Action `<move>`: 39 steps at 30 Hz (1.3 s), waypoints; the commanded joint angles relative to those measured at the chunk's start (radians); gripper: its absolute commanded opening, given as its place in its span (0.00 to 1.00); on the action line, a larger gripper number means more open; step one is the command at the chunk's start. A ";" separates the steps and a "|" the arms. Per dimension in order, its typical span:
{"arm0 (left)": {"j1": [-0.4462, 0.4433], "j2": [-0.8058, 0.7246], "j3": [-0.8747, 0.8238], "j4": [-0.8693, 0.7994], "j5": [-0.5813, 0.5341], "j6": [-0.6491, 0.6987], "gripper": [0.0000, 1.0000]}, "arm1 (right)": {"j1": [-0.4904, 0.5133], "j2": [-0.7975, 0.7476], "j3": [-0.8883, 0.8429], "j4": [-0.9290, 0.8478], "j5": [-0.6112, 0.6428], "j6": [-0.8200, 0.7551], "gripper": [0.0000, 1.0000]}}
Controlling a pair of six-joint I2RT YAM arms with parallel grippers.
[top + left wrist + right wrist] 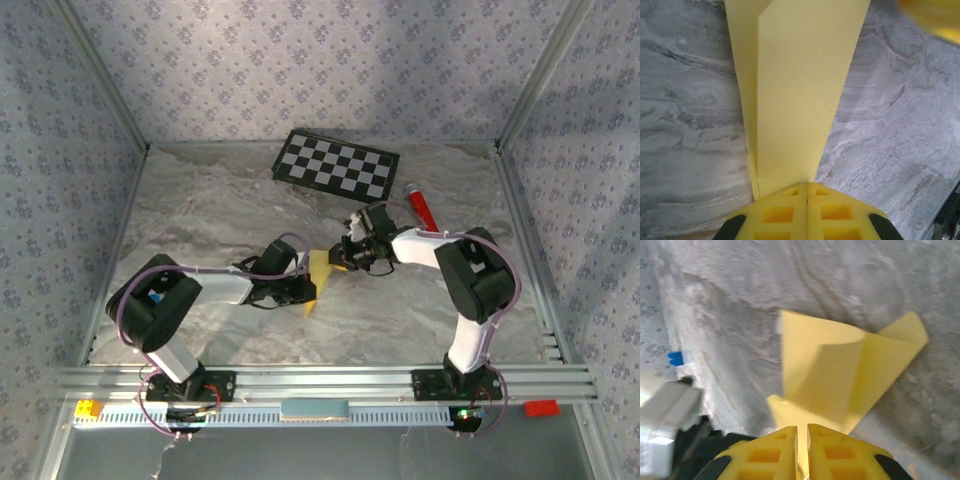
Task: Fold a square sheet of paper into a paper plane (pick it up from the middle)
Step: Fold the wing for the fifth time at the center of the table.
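We find the yellow paper point(320, 268), partly folded, at mid-table between both arms. The left gripper point(807, 188) is clamped on its narrow end. The right gripper point(802, 430) is partly open at the opposite edge. The table point(200, 210) bears a crinkled grey marbled covering. A checkerboard panel point(337, 165) and a red tube point(421, 207) lie towards the rear. Floral wallpaper point(300, 60) lines three sides.
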 commanded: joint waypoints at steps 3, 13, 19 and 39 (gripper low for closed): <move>-0.007 0.038 -0.039 -0.120 -0.007 0.035 0.00 | 0.048 -0.049 -0.018 -0.014 0.028 -0.042 0.14; -0.008 0.043 -0.040 -0.117 -0.006 0.031 0.00 | 0.113 0.066 0.065 -0.008 0.106 -0.011 0.13; -0.008 0.047 -0.056 -0.103 -0.007 0.019 0.00 | 0.096 0.096 0.070 -0.015 0.158 0.003 0.13; -0.016 0.079 -0.105 -0.070 0.005 0.008 0.00 | -0.070 0.176 0.097 0.028 0.143 0.079 0.13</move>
